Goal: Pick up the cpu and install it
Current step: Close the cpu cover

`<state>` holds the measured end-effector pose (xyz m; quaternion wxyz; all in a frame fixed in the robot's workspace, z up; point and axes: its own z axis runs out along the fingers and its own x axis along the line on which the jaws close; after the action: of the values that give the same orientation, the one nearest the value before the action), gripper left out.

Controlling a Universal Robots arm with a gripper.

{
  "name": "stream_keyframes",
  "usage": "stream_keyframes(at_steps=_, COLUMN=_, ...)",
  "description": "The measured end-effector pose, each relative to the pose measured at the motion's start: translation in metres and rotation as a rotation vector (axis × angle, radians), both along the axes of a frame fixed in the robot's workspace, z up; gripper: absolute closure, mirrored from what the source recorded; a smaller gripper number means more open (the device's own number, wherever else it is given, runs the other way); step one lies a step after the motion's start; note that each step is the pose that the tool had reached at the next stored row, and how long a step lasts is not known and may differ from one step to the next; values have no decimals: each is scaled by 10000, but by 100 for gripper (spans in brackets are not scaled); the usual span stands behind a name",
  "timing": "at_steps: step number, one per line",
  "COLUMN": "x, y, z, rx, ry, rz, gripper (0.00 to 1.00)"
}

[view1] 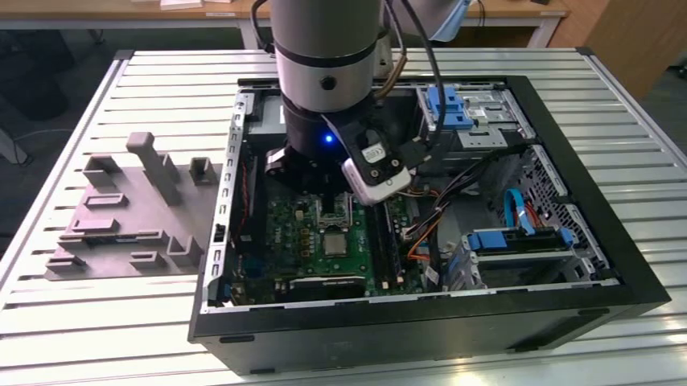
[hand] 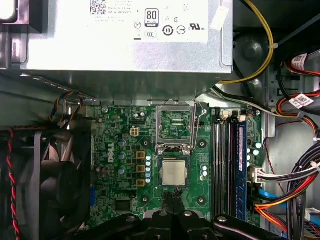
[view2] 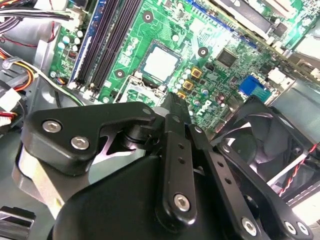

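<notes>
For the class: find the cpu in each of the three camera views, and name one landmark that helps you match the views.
Exterior view: the cpu lies on the green circuit board, just below the arm's wrist.
First wrist view: the cpu sits beside the open metal socket frame.
Second wrist view: the cpu sits next to the frame.
Shared landmark: the socket frame.

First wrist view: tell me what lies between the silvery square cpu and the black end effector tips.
In the first wrist view, only bare green circuit board separates the silvery square cpu from the black end effector tips.
</notes>
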<state>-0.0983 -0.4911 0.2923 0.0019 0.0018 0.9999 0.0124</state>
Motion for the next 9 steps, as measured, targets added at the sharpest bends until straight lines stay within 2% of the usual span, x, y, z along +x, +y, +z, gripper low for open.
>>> stream_keyframes(at_steps=9, x=-8, y=0, z=0, rx=0, ry=0, rz=0, gripper=89)
